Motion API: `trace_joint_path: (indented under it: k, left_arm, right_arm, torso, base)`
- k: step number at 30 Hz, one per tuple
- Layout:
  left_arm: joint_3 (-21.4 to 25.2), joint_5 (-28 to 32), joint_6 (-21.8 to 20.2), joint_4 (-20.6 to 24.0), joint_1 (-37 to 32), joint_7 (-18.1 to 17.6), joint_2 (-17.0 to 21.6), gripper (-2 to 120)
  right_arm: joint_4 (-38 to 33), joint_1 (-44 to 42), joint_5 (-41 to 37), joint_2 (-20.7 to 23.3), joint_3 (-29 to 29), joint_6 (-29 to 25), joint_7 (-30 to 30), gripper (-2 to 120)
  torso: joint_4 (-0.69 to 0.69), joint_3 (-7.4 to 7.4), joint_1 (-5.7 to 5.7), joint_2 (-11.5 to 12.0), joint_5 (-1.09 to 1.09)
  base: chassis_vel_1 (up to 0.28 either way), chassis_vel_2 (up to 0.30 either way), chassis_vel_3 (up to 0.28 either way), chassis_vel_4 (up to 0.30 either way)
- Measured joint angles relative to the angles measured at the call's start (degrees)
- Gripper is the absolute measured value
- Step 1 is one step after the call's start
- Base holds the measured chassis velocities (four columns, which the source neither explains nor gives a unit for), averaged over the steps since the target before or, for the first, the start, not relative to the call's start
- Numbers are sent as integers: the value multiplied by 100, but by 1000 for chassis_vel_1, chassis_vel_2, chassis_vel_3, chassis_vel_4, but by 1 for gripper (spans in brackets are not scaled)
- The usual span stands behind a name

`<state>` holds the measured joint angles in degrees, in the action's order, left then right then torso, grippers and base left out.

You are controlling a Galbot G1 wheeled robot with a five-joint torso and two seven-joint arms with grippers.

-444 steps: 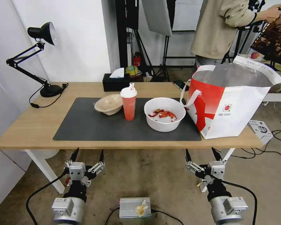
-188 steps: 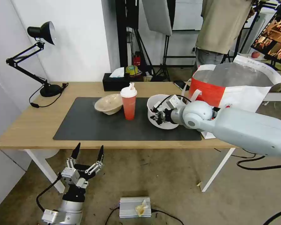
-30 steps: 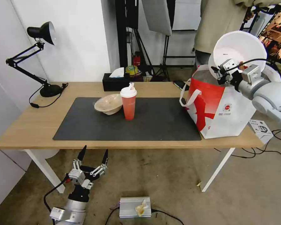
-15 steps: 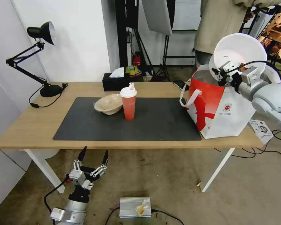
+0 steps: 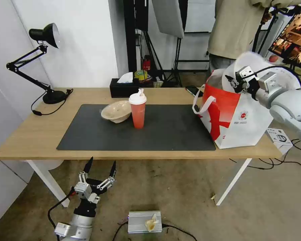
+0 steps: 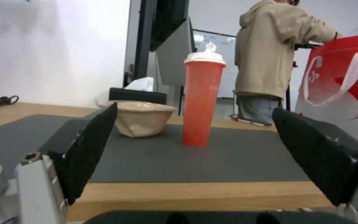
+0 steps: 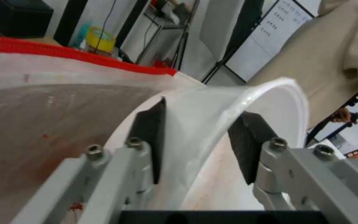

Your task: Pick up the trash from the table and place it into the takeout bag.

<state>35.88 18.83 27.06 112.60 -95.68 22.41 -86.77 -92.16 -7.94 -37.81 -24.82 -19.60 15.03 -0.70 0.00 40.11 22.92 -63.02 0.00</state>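
— What is on your left side?

— My left gripper (image 5: pixel 98 172) hangs below the desk (image 5: pixel 33 134) edge, its jaws wide apart and empty. On the mat stand the beige bowl (image 5: pixel 116 111) and the red cup (image 5: pixel 137 110), both light, I think; the cup is best taken around its middle.

— And the right?

— My right gripper (image 5: pixel 239 82) is letting go of the rim of the white bowl (image 5: pixel 249 60), tilted over the mouth of the takeout bag (image 5: pixel 239 113). The thin wall looks slippery and bends easily.
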Motion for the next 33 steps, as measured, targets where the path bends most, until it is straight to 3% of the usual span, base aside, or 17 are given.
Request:
trace_joint_path:
  k: [3,8,10,16,24,33]
  left_arm:
    - [-3,0,0,-1,17,3,-2,100]
    - [-11,0,0,-1,21,13,-4,100]
    - [-9,0,0,-20,16,22,16,100]
    - [-7,0,1,-26,20,27,24,100]
    - [-12,0,-5,-16,42,29,27,100]
    - [10,2,-17,38,44,27,29,100]
  right_arm:
    - [5,-9,0,0,14,3,9,55]
    - [7,-13,0,10,21,5,15,68]
    - [4,-15,-4,35,31,6,19,80]
    - [-16,13,-30,65,49,12,24,95]
    - [-153,24,-51,151,97,23,24,100]
    - [-625,-38,-335,268,273,38,352,87]
  torso:
    - [0,0,0,0,0]
    - [0,0,0,0,0]
    - [0,0,0,0,0]
    - [0,0,0,0,0]
    - [0,0,0,0,0]
    - [0,0,0,0,0]
  base:
    - [0,0,0,0]
    - [0,0,0,0]
    - [0,0,0,0]
    - [0,0,0,0]
    - [0,0,0,0]
    - [0,0,0,0]
